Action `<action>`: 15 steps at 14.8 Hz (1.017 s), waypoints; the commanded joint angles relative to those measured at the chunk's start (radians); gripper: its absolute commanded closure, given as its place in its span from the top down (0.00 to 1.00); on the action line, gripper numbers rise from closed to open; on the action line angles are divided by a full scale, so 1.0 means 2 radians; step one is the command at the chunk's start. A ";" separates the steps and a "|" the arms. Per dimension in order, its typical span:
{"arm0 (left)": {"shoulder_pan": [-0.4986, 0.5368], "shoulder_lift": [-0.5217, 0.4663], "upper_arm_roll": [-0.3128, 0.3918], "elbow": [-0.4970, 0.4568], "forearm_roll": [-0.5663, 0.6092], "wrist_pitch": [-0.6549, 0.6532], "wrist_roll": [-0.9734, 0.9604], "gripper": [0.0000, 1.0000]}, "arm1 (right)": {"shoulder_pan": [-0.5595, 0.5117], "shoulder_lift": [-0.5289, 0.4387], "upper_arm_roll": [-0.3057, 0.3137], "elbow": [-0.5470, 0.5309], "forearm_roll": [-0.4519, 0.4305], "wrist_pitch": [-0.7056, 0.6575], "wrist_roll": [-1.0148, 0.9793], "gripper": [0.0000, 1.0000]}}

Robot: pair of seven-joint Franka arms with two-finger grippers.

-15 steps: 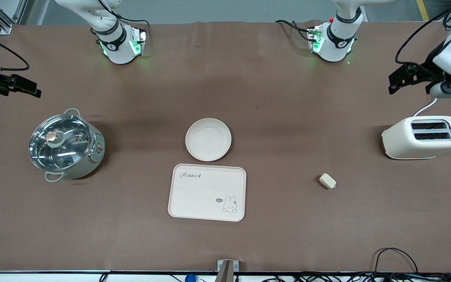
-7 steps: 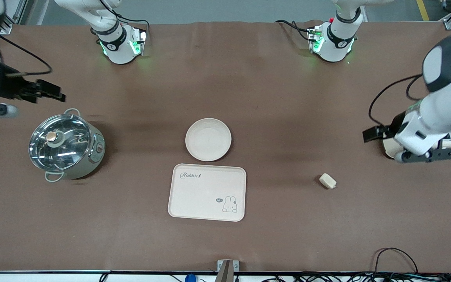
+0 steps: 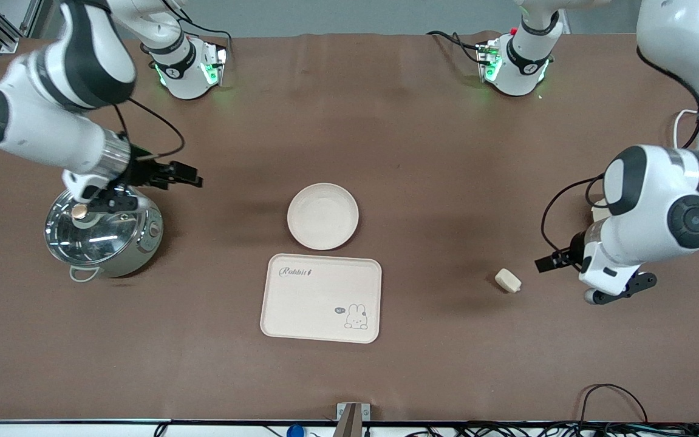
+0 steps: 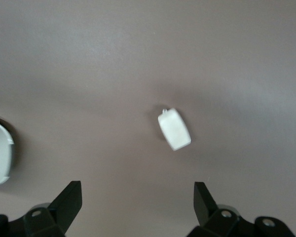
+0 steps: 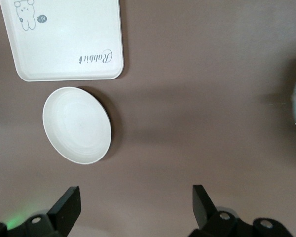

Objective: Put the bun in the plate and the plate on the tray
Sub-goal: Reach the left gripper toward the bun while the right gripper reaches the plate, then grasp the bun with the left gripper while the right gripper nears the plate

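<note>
Tray [image 3: 320, 298] sits nearest the front camera, mid-table, nothing on it, rabbit print and script legible; looks parked there as the final drop spot. Bun [image 3: 508, 280] lies on the bare cloth a bit farther back, toward the left arm's end of the table, well apart from both tray and plate. Left gripper [image 3: 545, 264] hangs well above the table near the bun, not touching it; in the left wrist view its fingers [image 4: 69, 202] are spread wide with the bun [image 4: 173, 129] showing ahead of the gap, so my read is it's lining up for the pick, not holding anything. Plate [image 3: 323, 216] is just past the tray's edge, farther from the camera, near it, empty; that closeness should make the plate-to-tray move short once the bun is in. Right gripper [image 3: 182, 179] is over the cloth beside the steel pot [image 3: 102, 229], pointed toward the plate; right wrist view shows its fingers [image 5: 66, 207] apart with plate [image 5: 77, 125] and tray [image 5: 64, 39] ahead, nothing gripped, probably staging for the plate. Hidden bits: the left arm covers nearly all of the toaster [image 3: 597, 212], only a sliver shows; the right arm's wrist overlaps the pot lid; fingertips are cropped in both wrist views.
</note>
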 commanded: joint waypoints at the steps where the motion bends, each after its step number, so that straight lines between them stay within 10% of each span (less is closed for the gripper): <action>1: -0.003 0.035 -0.002 0.007 0.008 0.044 -0.078 1.00 | 0.043 0.018 -0.003 -0.047 0.035 0.080 0.004 1.00; 11: -0.024 0.116 -0.003 -0.017 0.005 0.159 -0.142 0.99 | 0.154 0.160 -0.003 -0.057 0.106 0.283 0.004 1.00; 15: -0.024 0.123 -0.003 -0.023 0.005 0.173 -0.142 0.83 | 0.176 0.184 -0.003 -0.055 0.128 0.324 0.004 0.93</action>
